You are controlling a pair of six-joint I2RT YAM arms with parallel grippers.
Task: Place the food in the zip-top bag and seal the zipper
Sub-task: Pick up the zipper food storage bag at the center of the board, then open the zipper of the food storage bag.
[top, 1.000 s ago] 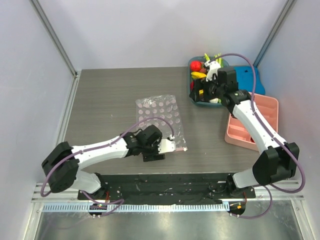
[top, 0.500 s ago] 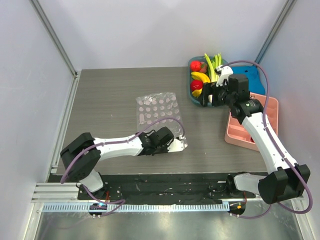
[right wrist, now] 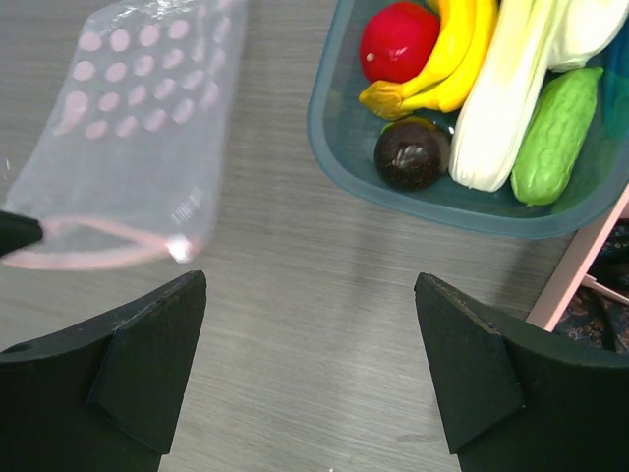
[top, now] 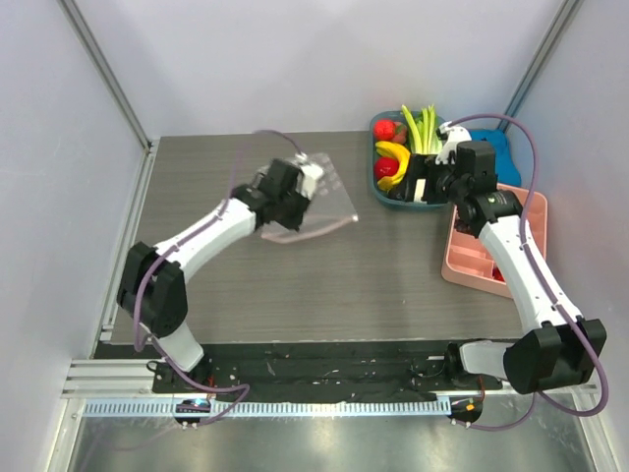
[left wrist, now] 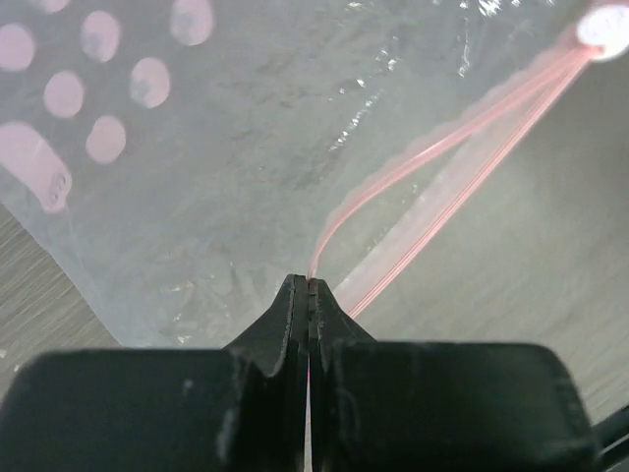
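Observation:
My left gripper [top: 301,194] [left wrist: 310,285] is shut on one lip of the pink zipper [left wrist: 462,133], so the mouth gapes. It holds the clear dotted zip-top bag [top: 324,204] [left wrist: 226,147] [right wrist: 138,118] off the table, left of the bin. The food lies in the teal bin [top: 377,189] [right wrist: 334,147]: a red round fruit [top: 384,129] [right wrist: 398,41] and a white-green stalk [top: 423,124] [right wrist: 501,103]. My right gripper [top: 414,188] [right wrist: 310,285] hangs open over bare table beside the bin's near-left corner, holding nothing.
The bin also holds yellow bananas [right wrist: 447,59], a dark round fruit [right wrist: 413,154] and a bumpy green vegetable [right wrist: 555,123]. A pink tray [top: 486,258] sits at the right and a blue lid [top: 503,149] behind it. White walls close in on three sides.
My left gripper closed on the bag's zipper edge near the front, then lifted and carried the bag back toward the table's middle. My right gripper drew back slightly from over the bin.

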